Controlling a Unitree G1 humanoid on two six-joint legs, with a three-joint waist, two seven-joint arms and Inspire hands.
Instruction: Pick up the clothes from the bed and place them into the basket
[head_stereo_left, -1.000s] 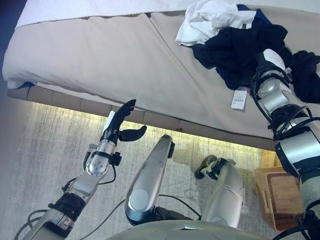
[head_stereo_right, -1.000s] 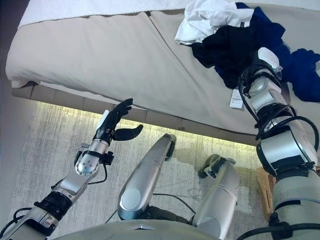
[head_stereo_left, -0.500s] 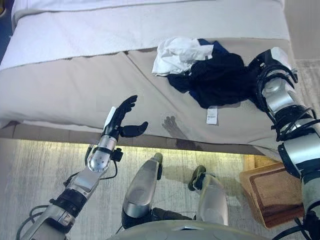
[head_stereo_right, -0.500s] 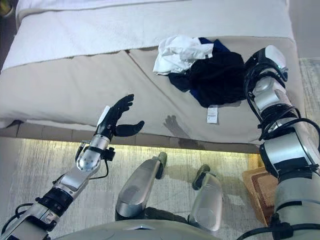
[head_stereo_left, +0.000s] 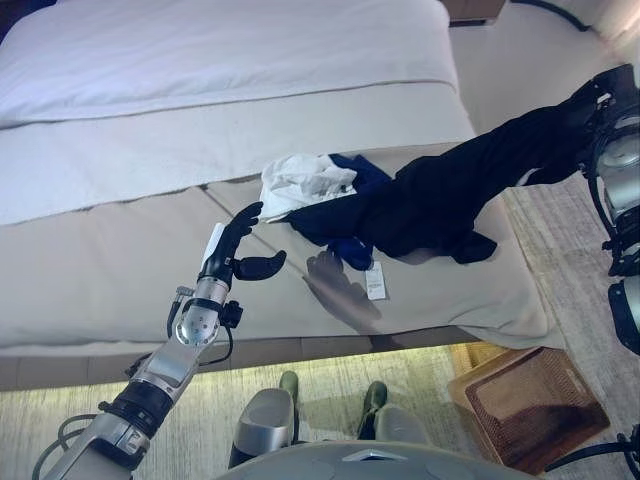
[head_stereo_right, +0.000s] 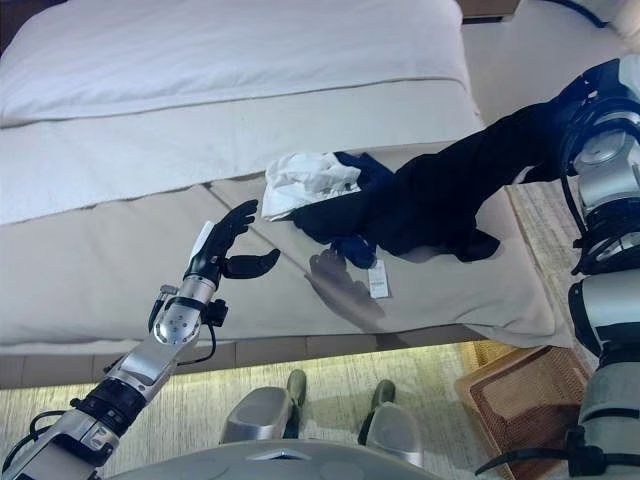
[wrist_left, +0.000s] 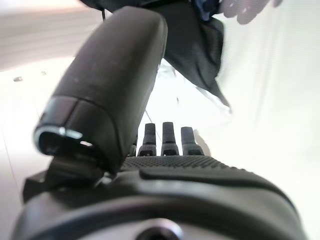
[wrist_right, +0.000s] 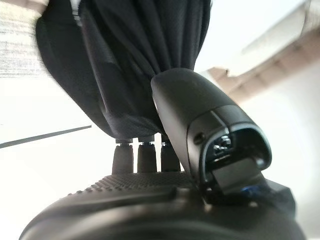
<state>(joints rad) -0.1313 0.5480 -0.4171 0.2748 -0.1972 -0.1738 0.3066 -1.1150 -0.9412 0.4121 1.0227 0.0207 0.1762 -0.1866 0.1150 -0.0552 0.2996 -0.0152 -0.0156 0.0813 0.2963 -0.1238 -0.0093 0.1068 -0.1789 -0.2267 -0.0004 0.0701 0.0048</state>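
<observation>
A pile of clothes lies on the beige bed (head_stereo_left: 130, 260): a white garment (head_stereo_left: 300, 180), a blue one (head_stereo_left: 352, 166) with a white tag and a black garment (head_stereo_left: 440, 195). My right hand (head_stereo_right: 590, 95) is shut on one end of the black garment and holds it up past the bed's right side. The cloth stretches from the hand back to the pile. The right wrist view shows the thumb (wrist_right: 200, 125) pinching the black cloth (wrist_right: 125, 60) against the fingers. My left hand (head_stereo_left: 235, 245) is open and empty, raised over the bed left of the pile.
A brown wicker basket (head_stereo_left: 530, 405) stands on the floor at the bed's front right corner, below my right arm. White bedding (head_stereo_left: 220, 50) covers the far part of the bed. A pale rug (head_stereo_left: 60, 420) lies in front of the bed.
The camera has moved. My right hand has risen and drawn the black garment out to the right, away from the pile. My left hand stays open.
</observation>
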